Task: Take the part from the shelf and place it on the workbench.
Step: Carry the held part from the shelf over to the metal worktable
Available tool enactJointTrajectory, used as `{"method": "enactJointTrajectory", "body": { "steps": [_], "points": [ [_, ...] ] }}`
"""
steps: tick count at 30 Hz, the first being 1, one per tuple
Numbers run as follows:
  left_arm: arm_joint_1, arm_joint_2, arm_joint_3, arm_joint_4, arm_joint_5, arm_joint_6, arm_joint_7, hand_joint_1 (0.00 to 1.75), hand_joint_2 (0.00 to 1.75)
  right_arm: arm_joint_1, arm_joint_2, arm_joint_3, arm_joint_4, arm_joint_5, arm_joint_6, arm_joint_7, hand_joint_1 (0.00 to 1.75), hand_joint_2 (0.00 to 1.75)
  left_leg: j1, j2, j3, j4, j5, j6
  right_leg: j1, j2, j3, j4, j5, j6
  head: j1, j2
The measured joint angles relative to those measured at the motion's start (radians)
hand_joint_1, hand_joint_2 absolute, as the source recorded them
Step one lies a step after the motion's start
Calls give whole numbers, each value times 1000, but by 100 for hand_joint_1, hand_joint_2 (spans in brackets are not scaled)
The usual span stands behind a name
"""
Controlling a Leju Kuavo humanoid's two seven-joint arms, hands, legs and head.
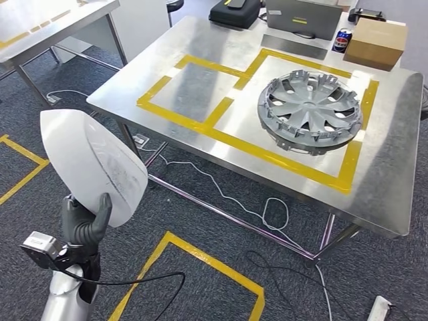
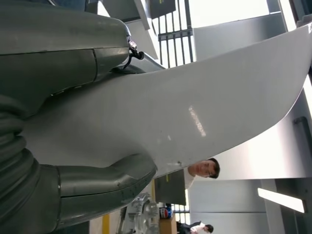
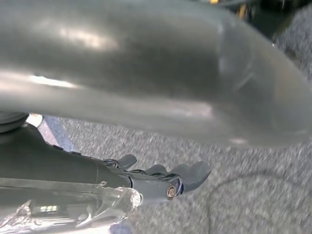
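Left hand [image 1: 83, 224]: dark grey, at 7 o'clock in your head view, fingers wrapped round the lower edge of a white, smooth, curved plastic shell part [image 1: 91, 164]. You see the part held upright above the dark grey carpet floor [image 1: 212, 227], off the surface and near its 8 o'clock corner. In the left wrist view the same part [image 2: 191, 112] runs across the frame with the thick grey thumb [image 2: 107, 183] on one face and a darker finger [image 2: 73, 58] on the other, both touching it.

Right hand [image 3: 165, 178]: in the right wrist view, dark fingers extended and apart over the carpet, nothing in them.

Surface: brushed stainless-steel workbench [image 1: 394, 167], marked with yellow tape rectangles [image 1: 202, 120].

On the surface, items as you see them:
- Grey plastic wheel cover with spokes [image 1: 309, 110], lying flat inside the larger tape rectangle, at 2 o'clock.
- Brown cardboard box [image 1: 376, 43], far edge, 1 o'clock.
- Blue drink can [image 1: 342, 40], just beside the box.
- Black case [image 1: 235, 12], far edge, 12 o'clock.
- Grey laptop [image 1: 303, 17], between the case and the can.

Floor: yellow tape outline [image 1: 196, 257] at 6 o'clock; white cable [image 1: 242, 200] and black cable [image 1: 151, 281] trailing under the surface.

Background, left wrist view: a person in a white top [image 2: 200, 170] beyond the part.
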Motion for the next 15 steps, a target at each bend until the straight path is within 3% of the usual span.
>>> {"method": "enactJointTrajectory", "body": {
  "steps": [4, 8, 12, 13, 15],
  "points": [
    [-1, 3, 0, 0, 1, 0, 0, 175, 175, 0, 0, 1, 0, 1, 2, 3, 0, 0, 0, 1, 4, -10, 2, -15, -1, 1, 0, -1, -1, -7, 0, 0],
    [-1, 8, 0, 0, 0, -1, 0, 175, 175, 0, 2, 2, 0, 1, 5, 5, 0, 0, -5, 1, 3, -10, -4, -7, -7, 1, 1, -4, 1, -3, 0, 0],
    [-2, 10, 0, 0, 0, -4, 0, 175, 175, 2, 2, 2, 0, 1, 9, 5, 0, 0, -3, 1, 14, -31, 4, 4, -7, 1, 4, 6, 18, 13, 1, 0],
    [-3, 10, 0, 0, 0, -4, 0, 175, 175, 2, 2, 2, 0, 1, 9, 5, 0, 0, 0, 2, 20, -36, 6, 5, -7, 1, -4, 22, 7, 17, 3, 0],
    [-3, 10, 1, 0, -2, -4, 0, 175, 175, 1, 2, 2, 0, 0, 10, 5, 0, 0, 4, 3, 28, -38, 8, 5, -8, 1, -45, 103, -44, 21, 6, 0]
  ]
}}
